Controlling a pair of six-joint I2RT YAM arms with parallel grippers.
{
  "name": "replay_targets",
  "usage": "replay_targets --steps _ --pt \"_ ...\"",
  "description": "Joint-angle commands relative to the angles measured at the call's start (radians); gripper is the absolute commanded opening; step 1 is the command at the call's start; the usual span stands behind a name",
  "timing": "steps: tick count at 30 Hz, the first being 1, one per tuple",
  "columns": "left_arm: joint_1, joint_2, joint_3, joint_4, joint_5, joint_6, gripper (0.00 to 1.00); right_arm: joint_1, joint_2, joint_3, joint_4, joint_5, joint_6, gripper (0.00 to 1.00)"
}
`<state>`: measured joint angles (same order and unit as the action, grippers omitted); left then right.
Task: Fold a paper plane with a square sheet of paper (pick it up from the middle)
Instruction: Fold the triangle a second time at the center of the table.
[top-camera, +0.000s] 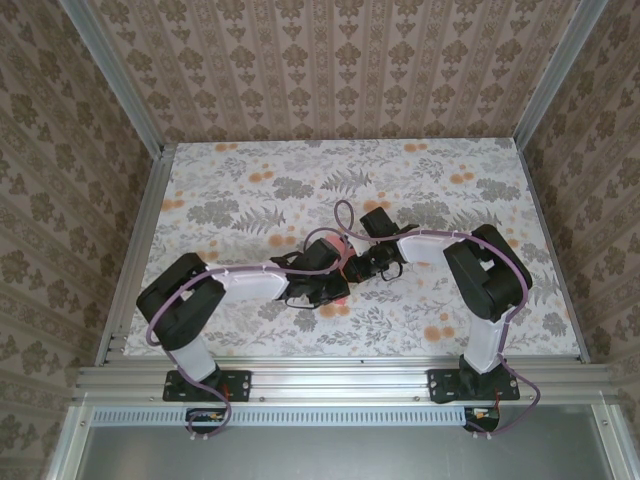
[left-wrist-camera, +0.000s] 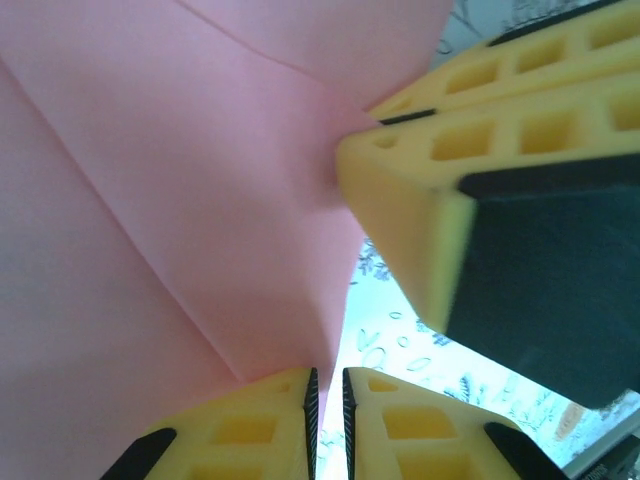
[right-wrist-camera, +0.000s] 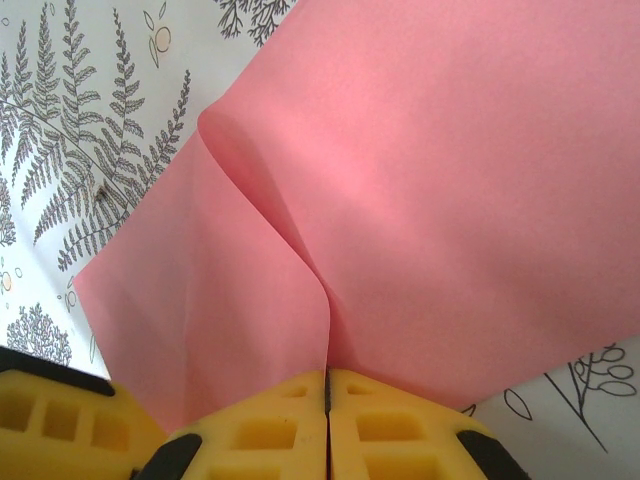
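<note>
item: salmon-pink creased paper sheet (right-wrist-camera: 430, 200). part-folded, not yet dart; seems raised off floral-print table top (top-camera: 250, 180), spanning between both finger pairs.
left gripper (left-wrist-camera: 325, 420): yellow fingers (left-wrist-camera: 250, 430) part open around lower fold edge, paper running into thin slit between them.
right gripper (right-wrist-camera: 327, 420): fingers clamped on crease ridge, sheet fanning ahead of tips.
purpose, judged: right pinch holds crease so one flap can swing over for next fold.
</note>
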<state>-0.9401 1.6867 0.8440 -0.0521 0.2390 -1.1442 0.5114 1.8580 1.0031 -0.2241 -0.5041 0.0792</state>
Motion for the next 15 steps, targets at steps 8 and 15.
replay_targets --steps 8,15 --pt "-0.024 0.007 -0.006 0.018 0.014 0.004 0.17 0.007 0.028 0.001 -0.061 0.035 -0.006 0.09" --pt "-0.047 0.074 -0.034 0.066 0.027 -0.026 0.16 0.007 0.030 0.005 -0.070 0.041 -0.010 0.09"
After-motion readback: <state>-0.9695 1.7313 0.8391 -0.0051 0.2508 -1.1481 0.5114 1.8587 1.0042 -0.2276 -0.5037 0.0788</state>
